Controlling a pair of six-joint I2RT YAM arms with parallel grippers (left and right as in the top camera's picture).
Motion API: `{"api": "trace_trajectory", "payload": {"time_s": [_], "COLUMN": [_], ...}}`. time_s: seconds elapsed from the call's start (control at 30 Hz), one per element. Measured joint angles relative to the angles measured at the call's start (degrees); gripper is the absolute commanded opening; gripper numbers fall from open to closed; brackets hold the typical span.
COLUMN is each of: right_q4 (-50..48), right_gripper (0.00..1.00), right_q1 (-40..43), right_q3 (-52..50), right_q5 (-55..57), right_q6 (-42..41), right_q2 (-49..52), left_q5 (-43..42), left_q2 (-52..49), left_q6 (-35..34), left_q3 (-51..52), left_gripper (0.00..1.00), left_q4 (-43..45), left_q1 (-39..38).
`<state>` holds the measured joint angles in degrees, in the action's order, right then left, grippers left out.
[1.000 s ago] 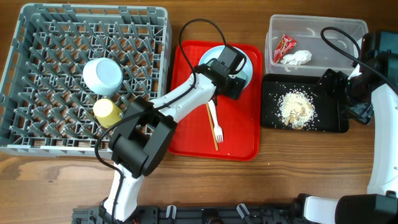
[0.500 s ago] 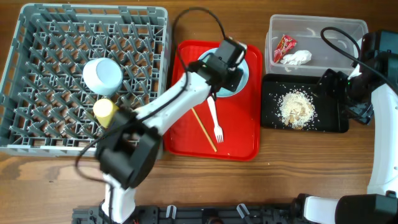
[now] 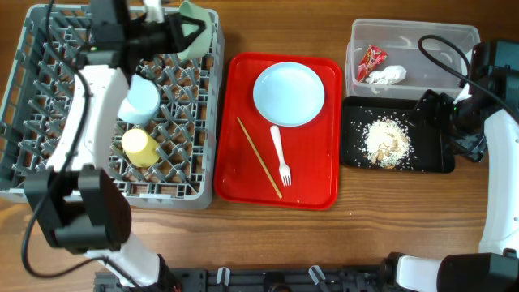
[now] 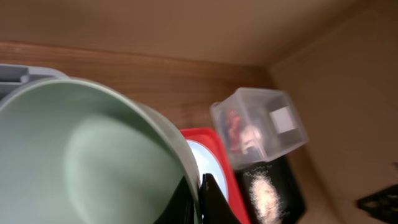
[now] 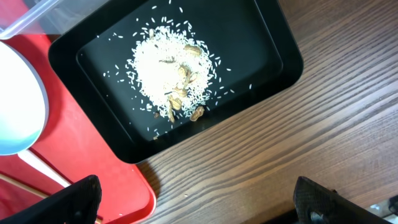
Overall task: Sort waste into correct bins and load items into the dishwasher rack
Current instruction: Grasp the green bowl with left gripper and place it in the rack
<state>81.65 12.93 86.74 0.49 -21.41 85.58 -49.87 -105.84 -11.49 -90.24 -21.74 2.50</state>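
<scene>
My left gripper (image 4: 198, 204) is shut on the rim of a pale mint bowl (image 4: 93, 155), one finger inside and one outside. It holds this bowl (image 3: 195, 28) tilted on edge above the far right corner of the grey dishwasher rack (image 3: 49, 182). In the rack, a second bowl (image 3: 139, 101) lies upside down beside a yellow cup (image 3: 139, 146). The white plate (image 3: 289, 95), fork (image 3: 280, 154) and wooden stick (image 3: 259, 156) lie on the red tray (image 3: 320, 191). My right gripper (image 5: 199, 205) stands open over the table beside the black tray (image 5: 261, 37) of rice (image 5: 171, 71).
The clear tub (image 3: 422, 49) at the back right holds the red sachet (image 3: 371, 58) and the white napkin (image 3: 387, 75). In front of it sits the black tray (image 3: 430, 158). My right arm (image 3: 499, 146) stands along the table's right edge.
My left gripper shut on the bowl at the plate, lifted it and swung it left over the rack's far corner. The wooden stick has turned a little. The right arm has not moved.
</scene>
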Motion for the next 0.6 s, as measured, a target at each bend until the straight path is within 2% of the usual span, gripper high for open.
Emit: {"api": "trace_trajectory", "payload": {"time_s": [0.17, 0.43, 0.5, 0.6], "right_q4": [0.0, 0.1, 0.1, 0.2], "right_gripper": [1.00, 1.00, 1.00, 1.00], "right_q1": [0.0, 0.0, 0.0, 0.0], "right_q3": [0.0, 0.0, 0.0, 0.0], "right_q5": [0.0, 0.0, 0.0, 0.0], "right_q6": [0.0, 0.0, 0.0, 0.0], "right_q2": [0.0, 0.0, 0.0, 0.0], "left_q5": [-13.1, -18.6, -18.8, -17.6], "left_q2": [-7.8, -13.6, -13.8, -13.9], "left_q6": [-4.4, -7.1, -7.3, -7.7], "left_q3": [0.0, 0.0, 0.0, 0.0], "left_gripper": [0.04, 0.04, 0.10, 0.49], "left_q4": [6.5, 9.6, 8.4, 7.7], "left_q1": [5.9, 7.3, 8.6, 11.8]}}
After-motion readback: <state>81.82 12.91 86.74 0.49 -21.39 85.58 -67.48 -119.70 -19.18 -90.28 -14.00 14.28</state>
